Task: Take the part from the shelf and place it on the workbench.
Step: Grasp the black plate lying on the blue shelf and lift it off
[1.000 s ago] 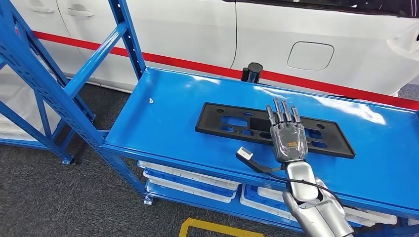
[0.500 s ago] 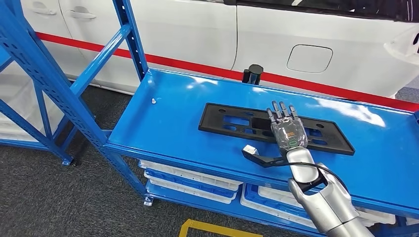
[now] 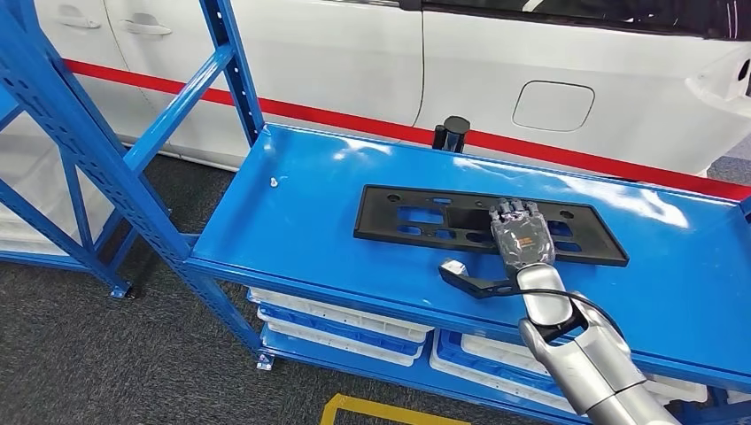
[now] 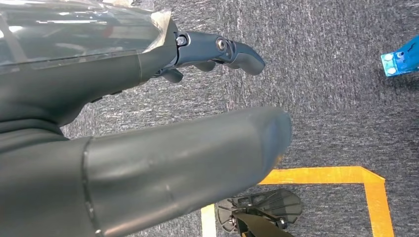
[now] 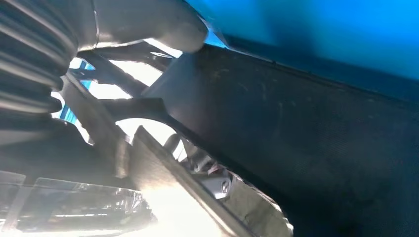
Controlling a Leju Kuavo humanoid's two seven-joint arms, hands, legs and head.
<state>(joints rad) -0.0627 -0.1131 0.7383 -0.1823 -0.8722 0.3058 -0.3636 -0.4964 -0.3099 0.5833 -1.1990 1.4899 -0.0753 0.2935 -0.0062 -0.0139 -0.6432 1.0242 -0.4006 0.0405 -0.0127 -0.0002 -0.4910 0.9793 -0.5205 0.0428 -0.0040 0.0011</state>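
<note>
Right hand palm-down on black part, fingers curled down into it, gripping it. Part lies flat on blue shelf, stretching both sides of hand. Left hand hangs above grey carpet, fingers apart, holding nothing.

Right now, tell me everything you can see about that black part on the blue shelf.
The black part is a long, flat rectangular panel, plastic by its matte look, with several cut-out slots and small holes. It lies flat on the blue shelf, slightly skewed to the front edge. The right hand rests on its right half with fingers curled down into it.
</note>
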